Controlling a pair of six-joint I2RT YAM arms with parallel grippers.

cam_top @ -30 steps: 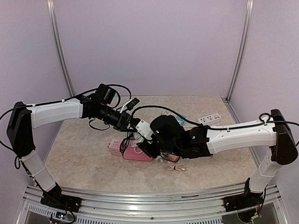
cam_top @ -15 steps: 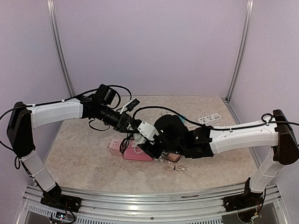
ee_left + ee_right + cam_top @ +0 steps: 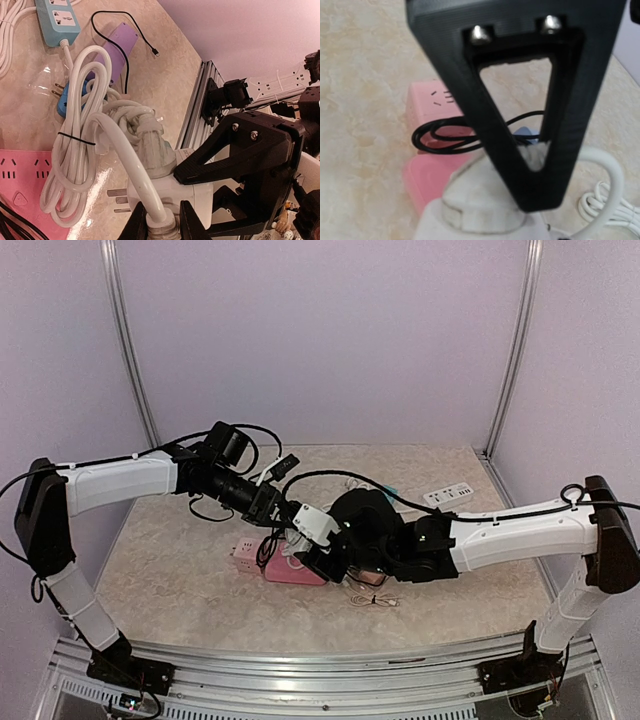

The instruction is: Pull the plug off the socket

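**benchrat:** ok, where's the plug right now?

**yamfan:** In the left wrist view the plug [image 3: 161, 231] is pinched by its ribbed collar in the left pincer [image 3: 162, 210], jaws narrow and tight on it. Straight past the fingertips at 12 o'clock, touching, is the white block [image 3: 175, 195] that I take for the socket. The right pincer [image 3: 325, 545] looks clamped on that block from 3 o'clock. I only see one black finger [image 3: 240, 160] laid on it, so that grip is my read.

**benchrat:** which way does it come out?

**yamfan:** The plug's long axis runs 6 to 12 in that view. My guess is the left arm backs off toward 6 while the right one holds the block. From overhead, the left pincer sits at 10 o'clock of the block and the right at 4, both right on it. So the pull line is roughly 10 to 4.

**benchrat:** anything to snag on?

**yamfan:** Maybe the cord [image 3: 82, 150]. It's a tied coil hanging at 9 o'clock of the block, over the pink power strip [image 3: 20, 172]. There's also a second whitish plug [image 3: 152, 147] on the block, and I can't tell if it's seated.

**benchrat:** and the surface?

**yamfan:** The bench [image 3: 150, 70] is glossy beige marble-look. There's a blue power strip [image 3: 57, 17] at 11 o'clock. The walls [image 3: 320, 340] are plain lilac, with a metal rail [image 3: 300, 672] along the near edge.
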